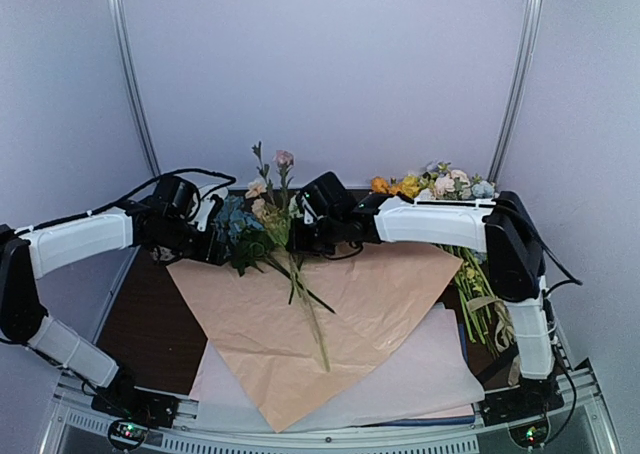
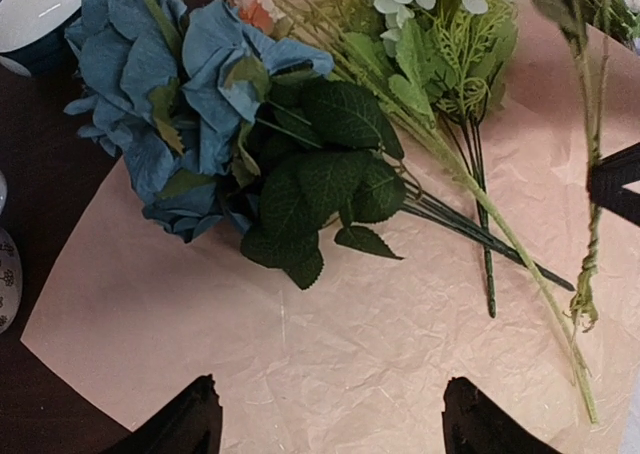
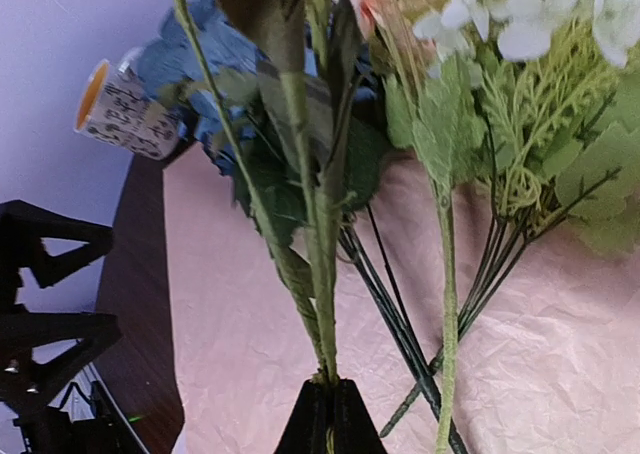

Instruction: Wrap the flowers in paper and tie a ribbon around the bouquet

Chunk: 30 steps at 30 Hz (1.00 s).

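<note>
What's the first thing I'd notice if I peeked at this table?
Probably the big peach paper spread like a diamond in the middle, with flowers lying at its far corner, one a big blue bloom. Next, the right hand, shut on a tall stem with a pink head sticking up above the rest.

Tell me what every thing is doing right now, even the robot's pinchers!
paper: spread flat, not wrapped.
flowers: lying loose on the paper.
flower stem: held up off the paper, pinched near its end.
left end effector: open, empty, over the paper.
right end effector: shut on the flower stem.
spare bunch: lying beside the paper, on the right.
</note>
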Motion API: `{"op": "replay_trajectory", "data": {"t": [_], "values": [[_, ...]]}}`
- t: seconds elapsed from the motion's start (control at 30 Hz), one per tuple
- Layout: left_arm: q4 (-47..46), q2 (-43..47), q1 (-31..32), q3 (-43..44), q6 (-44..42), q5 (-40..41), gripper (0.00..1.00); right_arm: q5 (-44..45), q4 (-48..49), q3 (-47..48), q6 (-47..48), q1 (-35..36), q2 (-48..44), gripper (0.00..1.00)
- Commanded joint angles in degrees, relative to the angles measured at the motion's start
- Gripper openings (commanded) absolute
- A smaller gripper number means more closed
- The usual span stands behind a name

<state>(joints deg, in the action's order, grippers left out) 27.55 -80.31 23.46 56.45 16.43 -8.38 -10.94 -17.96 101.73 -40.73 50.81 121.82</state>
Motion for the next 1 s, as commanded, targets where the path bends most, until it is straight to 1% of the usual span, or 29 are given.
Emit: {"op": "replay_trajectory", "data": {"t": [0.0,0.03,0.07,0.1,0.13,0.23,0.27,0.33,0.4,0.47,0.57,0.6,0.7,0.8,0.97], "values": [[-4.26,-2.69,0.26,-0.57,1.24,-0.98,0.79,-3.55,-9.48,6.69,-1.46,-0.43,5.42,0.00],[-4.26,-3.62,0.24,-0.18,1.31,-0.50,0.79,-3.40,-12.85,8.60,-0.40,-0.41,6.64,0.05],[-4.26,-4.41,0.19,0.33,1.35,0.03,0.79,-2.96,-15.22,9.29,0.74,-0.43,7.16,0.17],[-4.26,-5.27,0.18,0.84,1.47,0.88,0.79,-2.20,-16.34,8.96,1.60,-0.43,6.64,0.24],[-4.05,-6.47,0.09,1.59,1.58,1.78,0.79,-0.94,-16.71,7.67,2.47,-0.50,4.91,0.29],[-3.71,-9.13,-0.96,3.58,1.91,2.92,0.79,3.55,-16.19,1.90,5.77,-0.61,-0.36,0.35],[-3.87,-9.88,-1.33,3.97,1.97,2.88,0.78,3.62,-16.04,-0.02,6.98,-0.65,-1.82,0.38],[-4.35,-11.18,-1.83,4.60,2.03,2.82,0.78,0.52,-15.41,-3.54,10.48,-0.60,-3.60,0.46],[-4.87,-12.35,-1.87,5.22,1.95,2.84,0.78,-1.75,-15.54,-4.73,13.72,-0.12,-3.58,0.51],[-5.04,-13.89,-1.97,5.93,1.93,2.81,0.78,0.19,-17.18,-4.01,15.02,0.83,-2.16,0.51],[-5.27,-16.67,-2.09,7.01,2.31,3.90,0.78,1.78,-18.96,-1.49,13.61,0.96,1.43,0.45],[-5.43,-17.51,-2.17,7.35,2.42,4.38,0.78,1.69,-19.04,-0.65,13.14,0.97,2.55,0.45],[-6.00,-20.25,-2.21,8.47,2.65,5.29,0.78,0.75,-17.86,1.25,11.82,0.97,5.08,0.44],[-7.08,-21.96,-2.12,9.05,2.65,4.28,0.77,0.04,-15.33,2.44,11.46,0.97,7.02,0.40],[-9.20,-22.64,-2.15,8.28,2.74,3.75,0.77,0.08,-14.02,5.12,9.88,0.88,10.34,0.29]]}}
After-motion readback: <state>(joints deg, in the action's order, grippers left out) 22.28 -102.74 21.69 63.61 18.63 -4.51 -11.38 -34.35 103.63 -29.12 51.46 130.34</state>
